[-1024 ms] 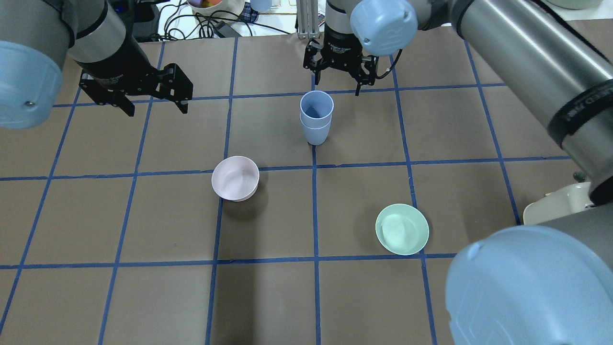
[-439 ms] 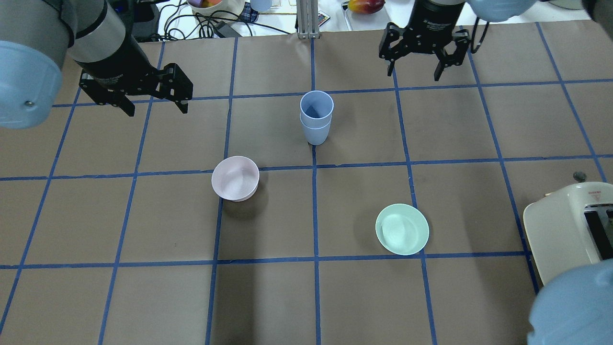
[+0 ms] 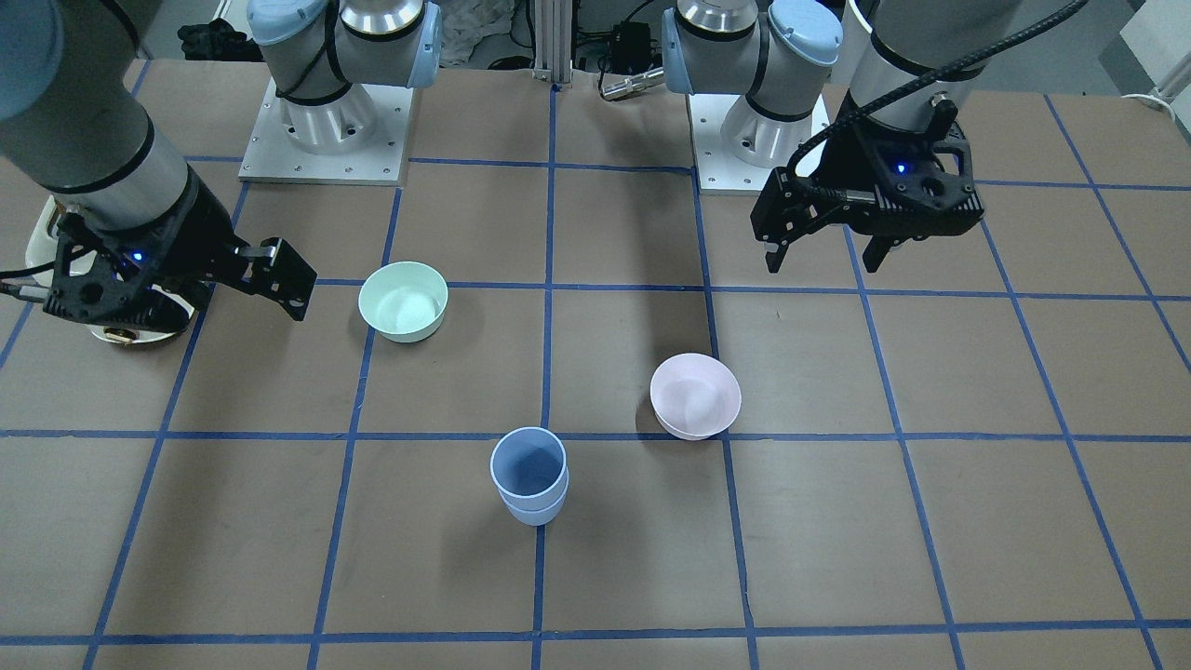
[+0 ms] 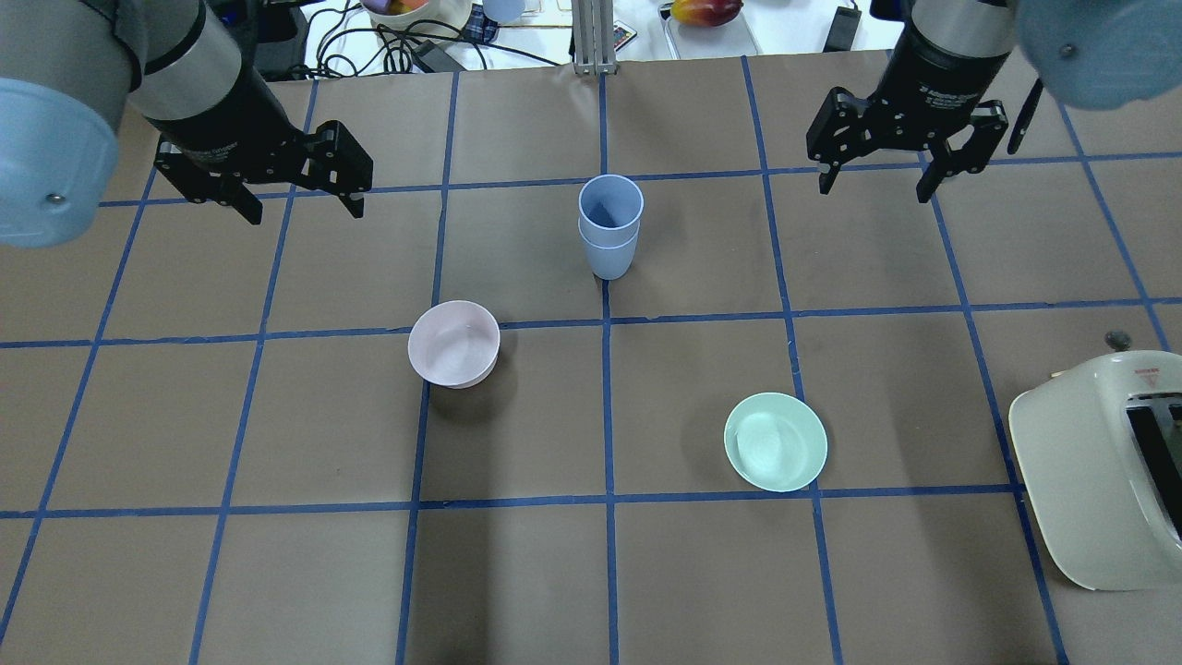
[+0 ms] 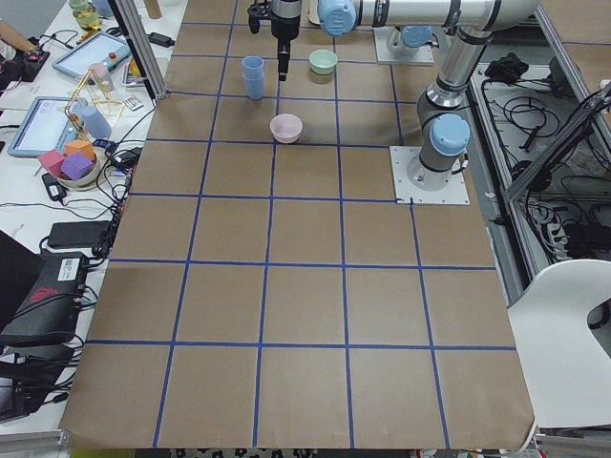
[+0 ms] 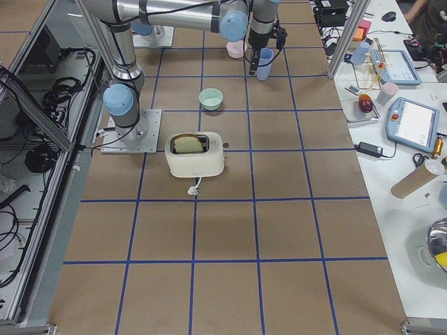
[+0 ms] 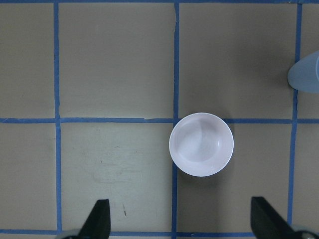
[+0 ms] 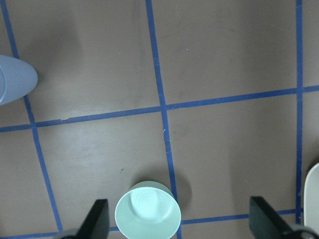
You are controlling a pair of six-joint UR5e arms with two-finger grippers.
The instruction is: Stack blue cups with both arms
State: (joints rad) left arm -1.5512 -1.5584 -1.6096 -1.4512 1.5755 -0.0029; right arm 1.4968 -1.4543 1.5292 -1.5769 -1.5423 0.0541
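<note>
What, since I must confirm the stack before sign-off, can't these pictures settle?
- Lower cup: its inside, hidden by the upper cup in the overhead and front views.
- Blue cups: cut off by the frame edge in both wrist views.
- Side views: the cups are too small to judge seating.

Periwinkle-blue cups, pink bowl, mint bowl, blue-gridded brown table.
</note>
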